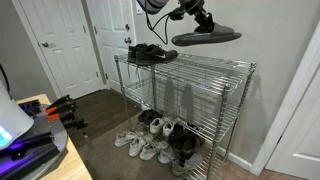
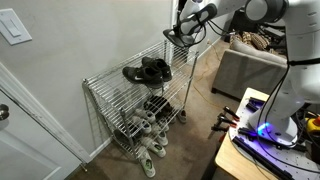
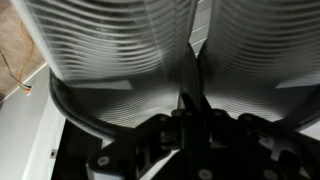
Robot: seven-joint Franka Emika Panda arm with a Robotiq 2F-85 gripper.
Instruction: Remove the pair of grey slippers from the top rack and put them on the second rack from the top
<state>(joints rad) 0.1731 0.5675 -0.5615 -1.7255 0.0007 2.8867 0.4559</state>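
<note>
At the left end of the top rack worktop (image 1: pixel 205 68) sit black lace-up shoes (image 1: pixel 150 52). Over its right end, held clear of the wire, the pair of grey slippers (image 1: pixel 207 39) hangs flat, pincer (image 1: pixel 198 26) clamped on it from above. Wrist view: ribbed slipper surfaces fill the frame. White sneakers (image 1: pixel 140 145) lie on the floor below.

We see black shoes (image 1: pixel 150 53) lying side by side. On the floor (image 1: pixel 100 105), white sneakers (image 1: pixel 140 145) lie scattered, with dark shoes (image 1: pixel 180 148) just beside them. A panelled white door (image 1: pixel 60 45) stands behind. In an exterior view, a light switch (image 2: pixel 14 28) sits on the wall and a grey couch (image 2: pixel 250 70) stands near a desk (image 2: pixel 225 165).
</note>
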